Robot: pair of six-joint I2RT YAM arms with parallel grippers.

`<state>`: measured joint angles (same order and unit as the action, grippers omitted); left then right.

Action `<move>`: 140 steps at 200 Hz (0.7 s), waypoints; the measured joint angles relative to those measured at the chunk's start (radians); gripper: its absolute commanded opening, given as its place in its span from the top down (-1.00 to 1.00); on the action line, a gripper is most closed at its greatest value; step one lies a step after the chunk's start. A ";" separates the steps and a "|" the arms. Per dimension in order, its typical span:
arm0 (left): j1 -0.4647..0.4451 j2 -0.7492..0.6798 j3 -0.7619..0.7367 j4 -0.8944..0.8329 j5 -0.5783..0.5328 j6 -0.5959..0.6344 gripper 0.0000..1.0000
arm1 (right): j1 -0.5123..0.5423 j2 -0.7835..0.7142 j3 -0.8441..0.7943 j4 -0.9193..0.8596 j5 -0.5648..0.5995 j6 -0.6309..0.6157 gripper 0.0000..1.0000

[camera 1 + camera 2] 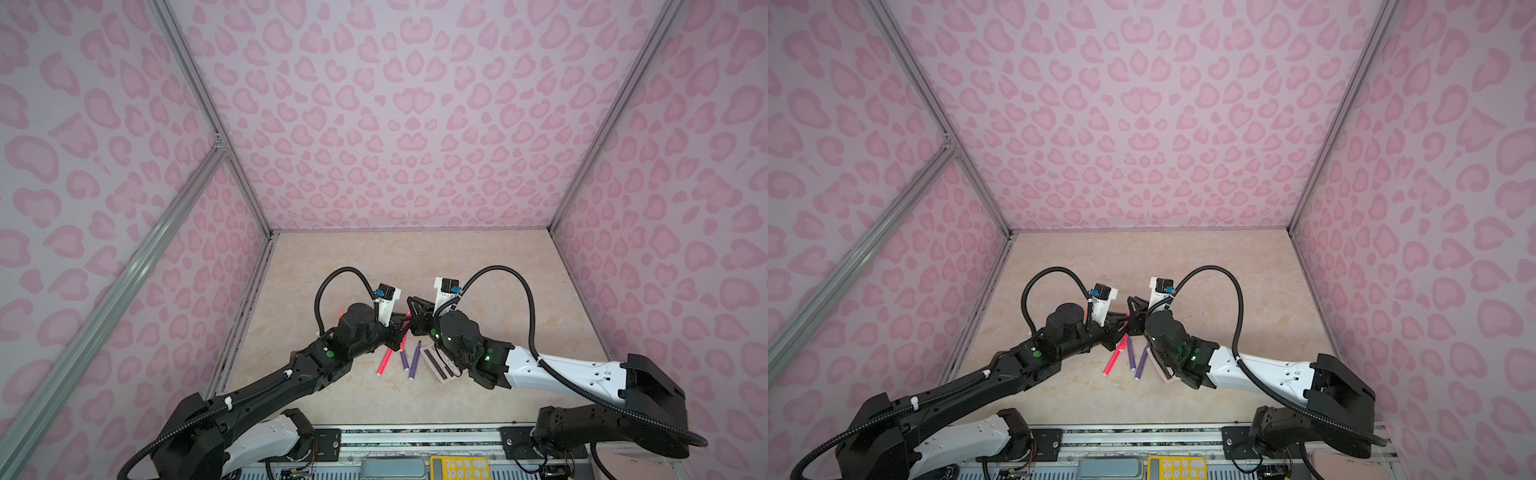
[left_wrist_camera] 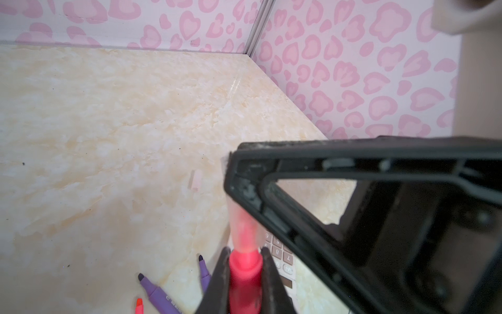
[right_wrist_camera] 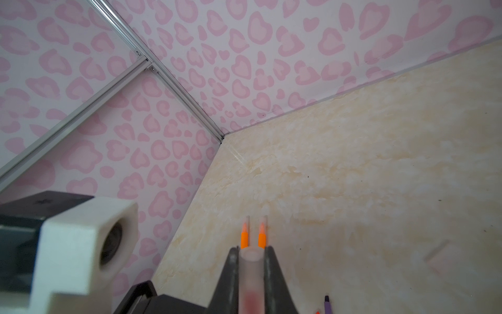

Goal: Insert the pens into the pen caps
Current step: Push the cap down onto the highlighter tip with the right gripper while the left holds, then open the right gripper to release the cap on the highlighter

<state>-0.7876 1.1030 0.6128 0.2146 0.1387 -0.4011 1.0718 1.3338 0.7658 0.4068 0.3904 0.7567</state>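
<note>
My left gripper (image 2: pixel 245 251) is shut on a pink-red pen (image 2: pixel 245 274). Its tip sits inside a clear pen cap (image 3: pixel 251 271), on which my right gripper (image 3: pixel 251 248) is shut; the red tip shows through the cap wall. In both top views the two grippers meet tip to tip above mid-table (image 1: pixel 405 322). On the table lie another pink-red pen (image 1: pixel 384 361) and two purple pens (image 1: pixel 403 359) (image 1: pixel 414 359). Two orange pens (image 3: pixel 244 235) (image 3: pixel 262 235) lie side by side with clear caps over their tips. A loose clear cap (image 2: pixel 196 180) lies on the table.
A pink calculator (image 1: pixel 440 365) lies under my right wrist beside the purple pens. Patterned pink walls (image 1: pixel 415 124) close the marble table (image 1: pixel 498 291) on three sides. A yellow calculator (image 1: pixel 459 467) sits past the front rail.
</note>
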 measured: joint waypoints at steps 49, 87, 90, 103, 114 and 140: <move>-0.003 -0.010 -0.008 -0.008 0.007 -0.010 0.93 | 0.028 -0.001 -0.068 0.112 0.026 0.000 1.00; -0.002 -0.015 -0.014 -0.005 0.018 -0.016 0.93 | 0.030 -0.001 -0.091 0.166 0.020 -0.001 1.00; -0.001 -0.016 -0.014 -0.003 0.018 -0.016 0.93 | 0.030 -0.001 -0.090 0.164 0.020 -0.002 1.00; -0.001 -0.019 -0.015 0.003 0.021 -0.016 0.93 | 0.030 -0.008 -0.089 0.164 0.019 -0.008 0.82; -0.001 -0.021 -0.015 0.011 0.026 -0.016 0.93 | 0.031 -0.016 -0.091 0.164 0.019 -0.011 0.48; 0.002 -0.023 -0.015 0.031 0.012 -0.016 0.93 | 0.034 -0.038 -0.091 0.161 0.000 -0.022 0.03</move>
<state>-0.7856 1.0801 0.5976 0.2451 0.1505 -0.4175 1.1061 1.2957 0.6746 0.5678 0.3904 0.7349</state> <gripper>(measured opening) 0.168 0.443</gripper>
